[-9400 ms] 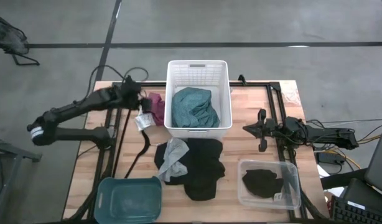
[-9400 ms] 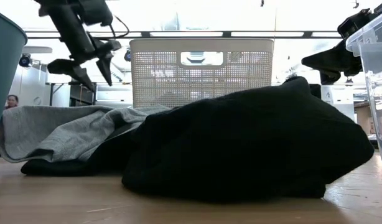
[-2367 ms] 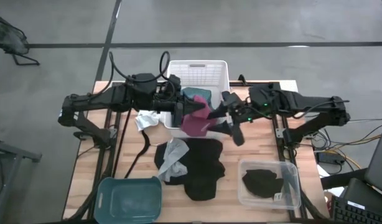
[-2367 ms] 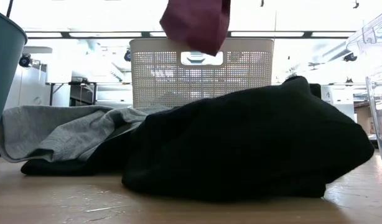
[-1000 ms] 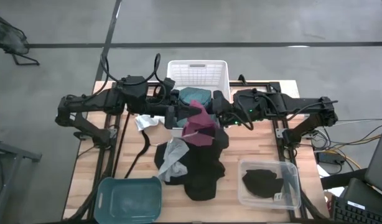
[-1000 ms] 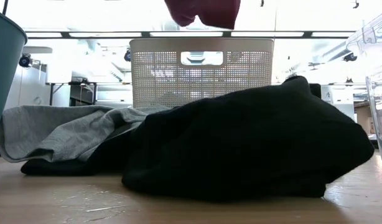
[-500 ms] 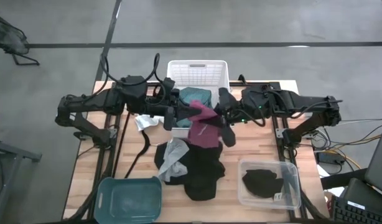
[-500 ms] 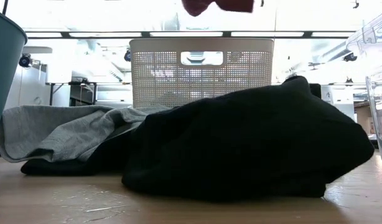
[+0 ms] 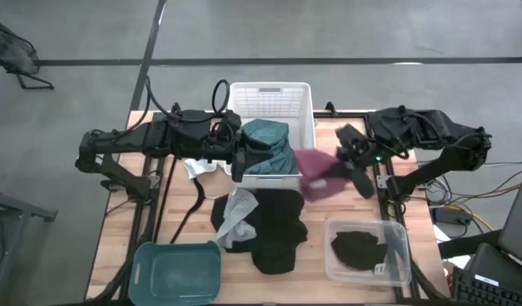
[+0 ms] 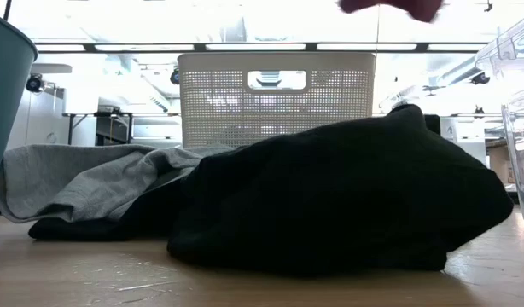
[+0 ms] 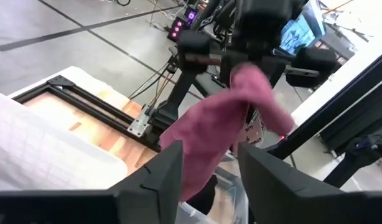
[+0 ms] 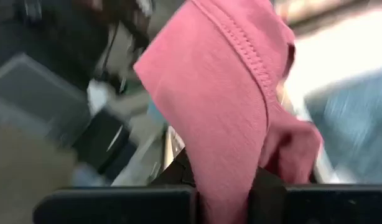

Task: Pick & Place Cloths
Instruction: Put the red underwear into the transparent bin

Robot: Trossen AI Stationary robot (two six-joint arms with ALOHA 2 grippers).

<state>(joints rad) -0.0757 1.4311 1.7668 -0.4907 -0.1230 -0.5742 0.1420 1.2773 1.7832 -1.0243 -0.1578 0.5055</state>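
Observation:
The maroon cloth (image 9: 316, 177) hangs in the air just right of the white slatted basket (image 9: 271, 98), held by my right gripper (image 9: 344, 166), which is shut on it. In the low view the maroon cloth (image 10: 390, 6) shows only at the top edge. My left gripper (image 9: 239, 158) is open above the basket's left near corner. Its fingers (image 11: 169, 171) point at the maroon cloth (image 11: 225, 118) without touching it. A teal-green cloth (image 9: 265, 147) lies in the basket. A light grey cloth (image 9: 235, 212) and black cloths (image 9: 276, 228) lie heaped on the table. A small white cloth (image 9: 197, 165) lies left of the basket. My right gripper pinches a bunched fold of the maroon cloth (image 12: 231, 155) between its two fingers, with a stitched hem (image 12: 244, 46) running up from the hold. The cloth is lifted clear of table and basket and trails from the fingers toward the basket.
A clear tray (image 9: 369, 251) holding a black cloth sits at the near right. A teal tray (image 9: 178, 270) stands at the near left. A black cord (image 9: 193, 208) lies left of the cloth heap. Black frame rails (image 9: 380, 144) run along the right side.
My right gripper has swung toward the table's right edge, carrying the maroon cloth from above the basket's near edge to its right side. The cloth has come away from my left gripper, which stays by the basket.

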